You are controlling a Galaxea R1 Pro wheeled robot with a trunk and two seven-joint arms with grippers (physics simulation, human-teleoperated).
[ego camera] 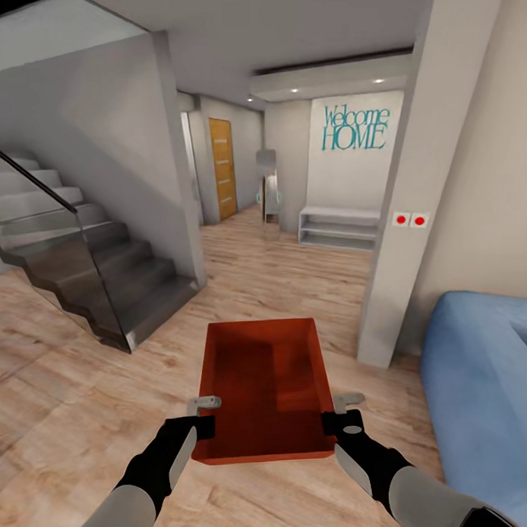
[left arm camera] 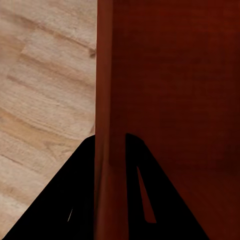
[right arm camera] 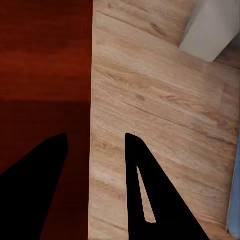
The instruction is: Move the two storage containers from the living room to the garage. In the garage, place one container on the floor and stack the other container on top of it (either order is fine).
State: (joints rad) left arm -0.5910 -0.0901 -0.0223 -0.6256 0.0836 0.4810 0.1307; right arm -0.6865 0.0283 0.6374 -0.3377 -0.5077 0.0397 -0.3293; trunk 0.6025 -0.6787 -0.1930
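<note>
Head view, container (ego camera: 264, 385), staircase (ego camera: 89, 262) left, sofa (ego camera: 481, 393) right

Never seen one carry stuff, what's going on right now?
Left claw and right claw each clamp a side wall of the red-orange rectangular plastic bin. White pillar ahead right.

The robot's got one red-orange storage container (ego camera: 262, 385) held out in front of it over the light wood-plank floor (ego camera: 85, 391), with the left gripper (ego camera: 202, 417) clamped on the left wall near the closest corner and the right gripper (ego camera: 339, 417) on the right wall the same way. A blue sofa (ego camera: 484, 385) sits at the right, a staircase (ego camera: 89, 262) with a glass rail at the left. Further down the hall there's an orange-brown wooden door (ego camera: 223, 168), a white bench shelf (ego camera: 340, 227) and a "Welcome HOME" sign (ego camera: 355, 127) on the wall above it.
</note>
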